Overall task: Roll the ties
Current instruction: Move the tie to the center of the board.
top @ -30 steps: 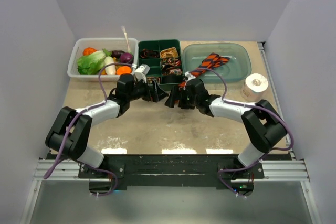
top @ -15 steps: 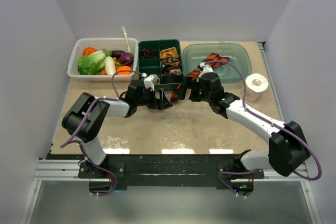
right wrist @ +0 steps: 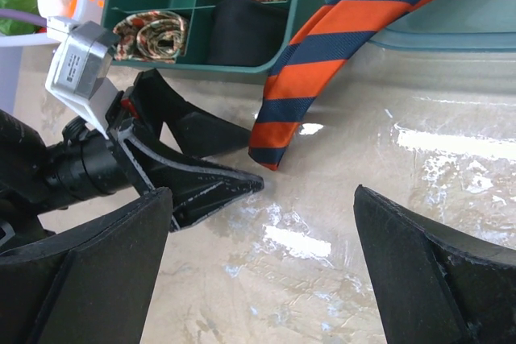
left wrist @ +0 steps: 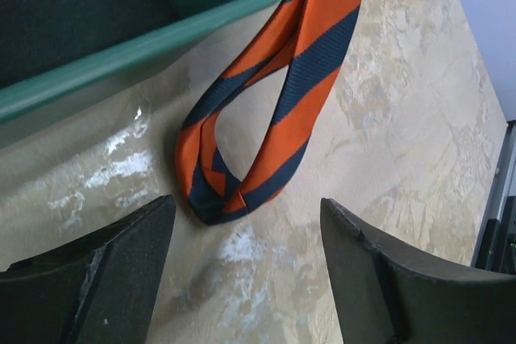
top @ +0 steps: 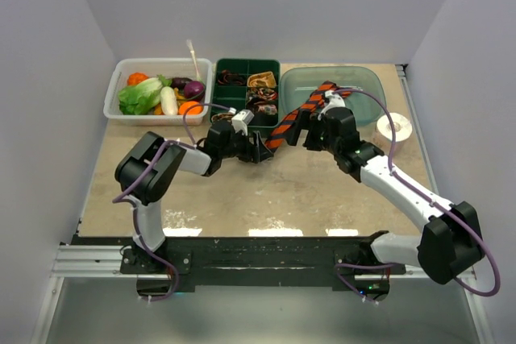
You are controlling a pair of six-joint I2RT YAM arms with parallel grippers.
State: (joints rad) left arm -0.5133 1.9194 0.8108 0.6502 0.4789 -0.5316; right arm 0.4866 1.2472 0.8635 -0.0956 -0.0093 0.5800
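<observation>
- Orange-and-navy striped fabric necktie [left wrist: 314, 78]: folded end on beige counter [left wrist: 419, 159], just ahead of left fingers [left wrist: 113, 271], which are spread apart and not touching it.
- Green plastic tray [left wrist: 161, 46] edge just beyond.
- Right fingers [right wrist: 89, 271] spread, gripping nothing; counter shows between them.

Beige table [top: 242, 191] carries clear bin [top: 111, 102], green organizer [top: 246, 61], teal tub [top: 359, 90], paper roll [top: 394, 127], striped tie [top: 284, 125] loop

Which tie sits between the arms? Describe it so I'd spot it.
Look to the teal tub at the back right. A long tie trails over its rim onto the tabletop; unlike the small coiled ties in the green box, it's orange-and-navy striped.
</observation>
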